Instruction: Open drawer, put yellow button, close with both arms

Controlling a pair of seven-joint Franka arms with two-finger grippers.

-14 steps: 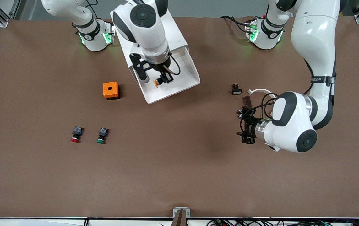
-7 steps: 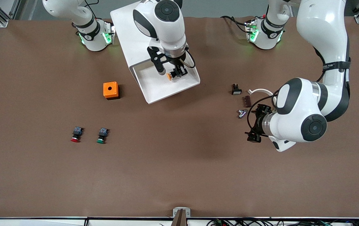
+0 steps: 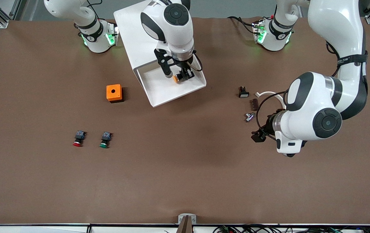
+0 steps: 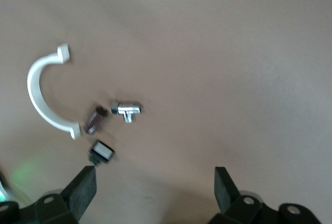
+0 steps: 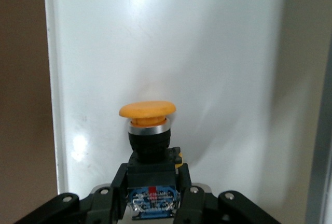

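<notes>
Over the open drawer (image 3: 159, 92), near the top centre of the front view, my right gripper (image 3: 181, 77) is clamped tight on the yellow button (image 3: 175, 79).

From my right wrist I see the yellow button's (image 5: 147, 111) black-and-blue body pinched between my fingers (image 5: 116, 187), its cap pointing out ahead over the white tray floor. My left gripper (image 3: 258, 136) hangs at the right of the front view with its fingers (image 4: 82, 190) spread as wide as they go, holding nothing, over bare table beside four small parts: one white curved clip (image 4: 39, 97), one chrome fitting (image 4: 127, 110), one brown piece (image 4: 95, 120) and one black switch (image 4: 101, 152). At lower left of the front view lie one red button (image 3: 78, 138) and one green button (image 3: 105, 140); one orange box (image 3: 114, 93) sits above them.
</notes>
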